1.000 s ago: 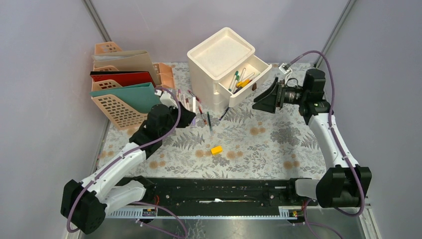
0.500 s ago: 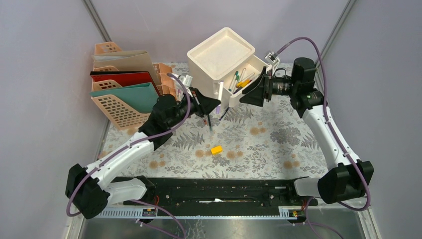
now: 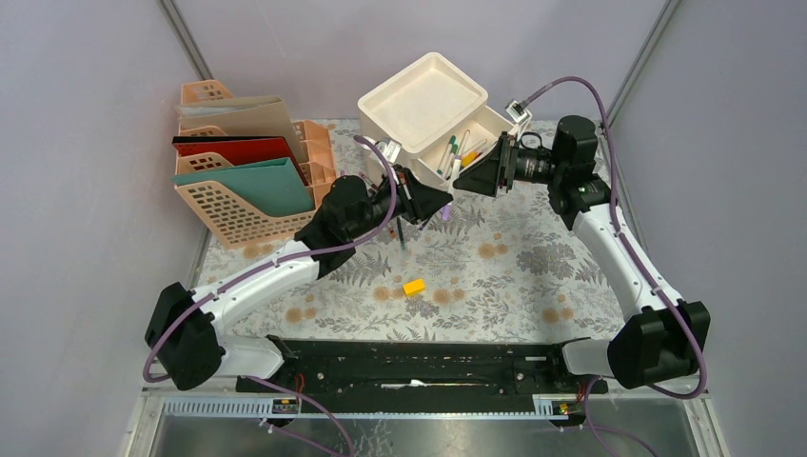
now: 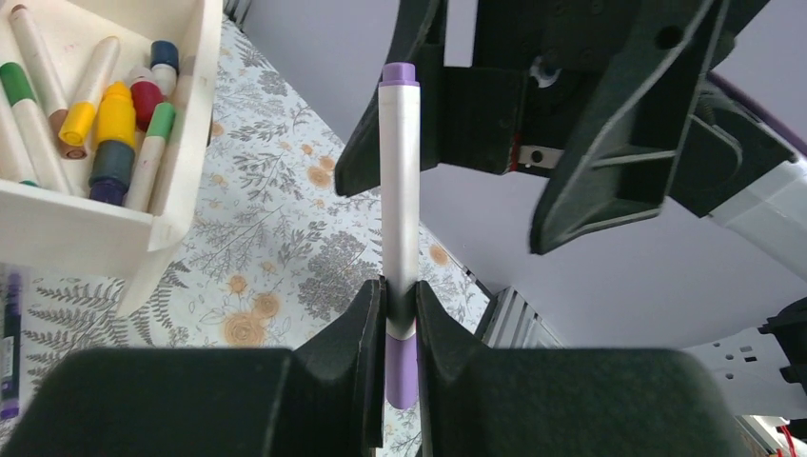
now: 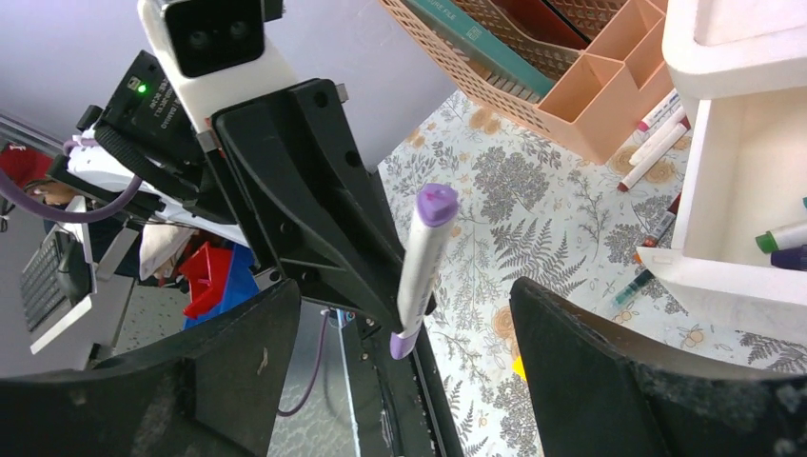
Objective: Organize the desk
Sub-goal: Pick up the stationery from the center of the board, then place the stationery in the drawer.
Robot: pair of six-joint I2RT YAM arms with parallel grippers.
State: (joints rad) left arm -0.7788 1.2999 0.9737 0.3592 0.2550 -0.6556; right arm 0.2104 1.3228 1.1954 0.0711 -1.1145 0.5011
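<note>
Above the middle of the desk (image 3: 533, 276), whose fern-printed cloth is stretching across the whole tabletop, the left gripper (image 4: 400, 295) is clamping a white marker (image 4: 399, 190) with purple ends, its two fingers pressing on the barrel just above the lower purple end and the marker pointing out past the fingertips. Facing it, the right gripper (image 5: 404, 295) is standing with its jaws spread wide, one finger on each side of the marker's capped tip and neither touching it. Both arms are meeting in the air just in front of the white drawer unit (image 3: 419, 100) at the back of the desk, whose drawer (image 4: 95, 238) is sitting pulled out and holding several coloured markers (image 4: 114, 124). At the back left a peach mesh file organizer (image 3: 238, 205) is carrying upright folders in beige, red and teal. A few loose pens (image 5: 657, 143) are lying on the cloth between the organizer and the drawer unit, and a small yellow block (image 3: 414, 286) is resting on the cloth nearer the front, well apart from both grippers
</note>
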